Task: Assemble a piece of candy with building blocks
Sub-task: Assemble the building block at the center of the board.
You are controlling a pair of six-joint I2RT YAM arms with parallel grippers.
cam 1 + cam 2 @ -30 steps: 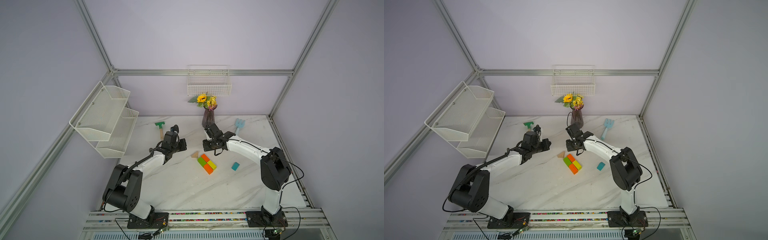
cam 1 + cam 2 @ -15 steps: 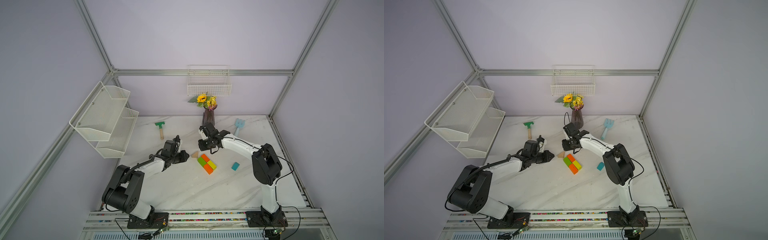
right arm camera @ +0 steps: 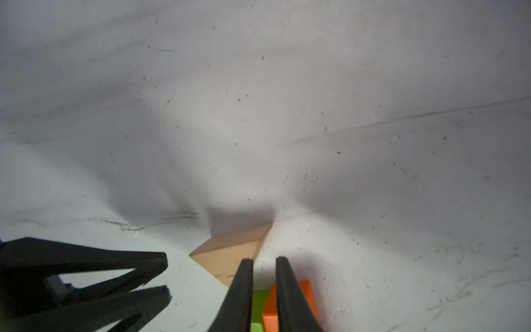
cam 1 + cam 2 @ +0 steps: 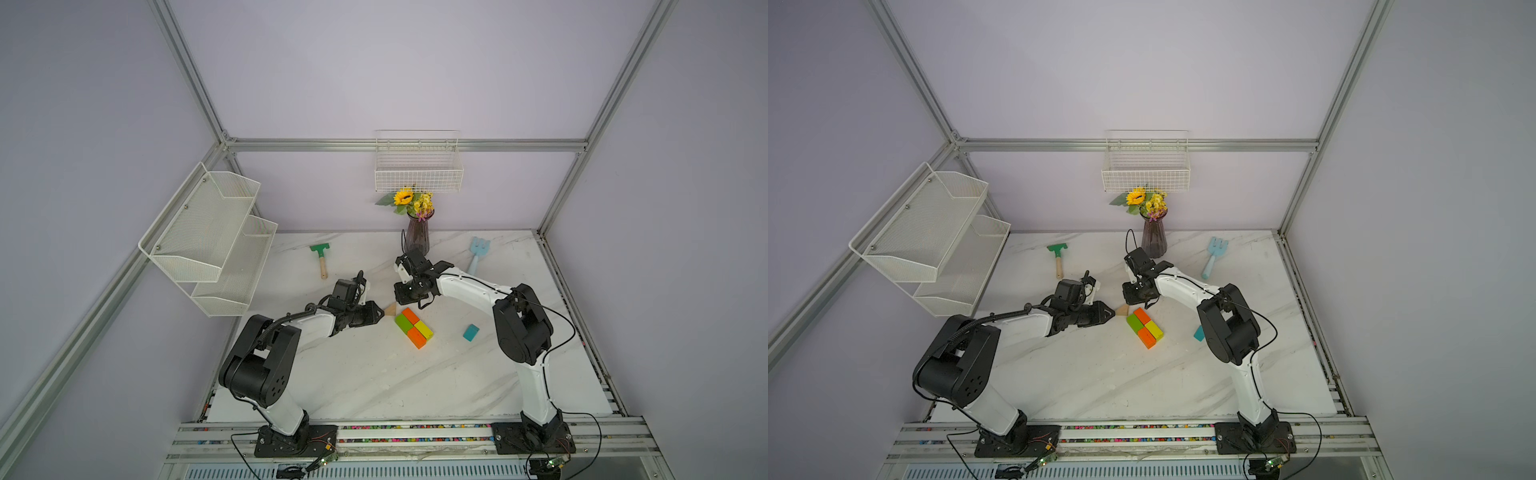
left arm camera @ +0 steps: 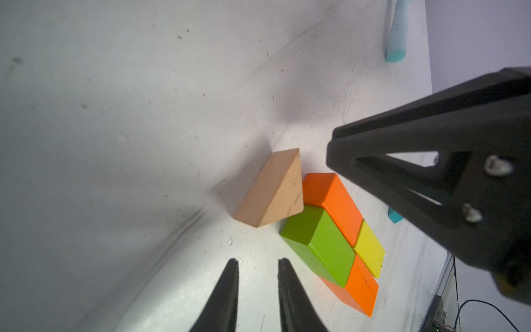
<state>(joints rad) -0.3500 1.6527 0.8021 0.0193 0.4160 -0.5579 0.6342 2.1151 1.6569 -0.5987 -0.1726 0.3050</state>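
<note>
Two orange blocks, a green one and a yellow one form a rectangle (image 4: 413,327) (image 4: 1145,327) mid-table. A tan triangle (image 4: 390,309) (image 5: 270,189) lies at its back-left end, close against the green block (image 5: 319,241) and an orange block (image 5: 333,201). A teal block (image 4: 471,332) lies alone to the right. My left gripper (image 4: 380,311) (image 5: 257,260) points at the tan triangle from the left, slightly open and empty. My right gripper (image 4: 409,297) (image 3: 264,258) hangs just behind the rectangle, jaws narrowly apart over the tan triangle's edge (image 3: 230,253), gripping nothing.
A green-headed toy rake (image 4: 320,257) lies at the back left and a light blue toy fork (image 4: 478,253) at the back right. A vase of flowers (image 4: 417,237) stands just behind the right gripper. White mesh shelves (image 4: 208,237) hang on the left.
Both grippers have gone from shut to slightly open. The left gripper has come forward and right, down to the tan triangle. The right gripper has shifted a little left toward the blocks.
</note>
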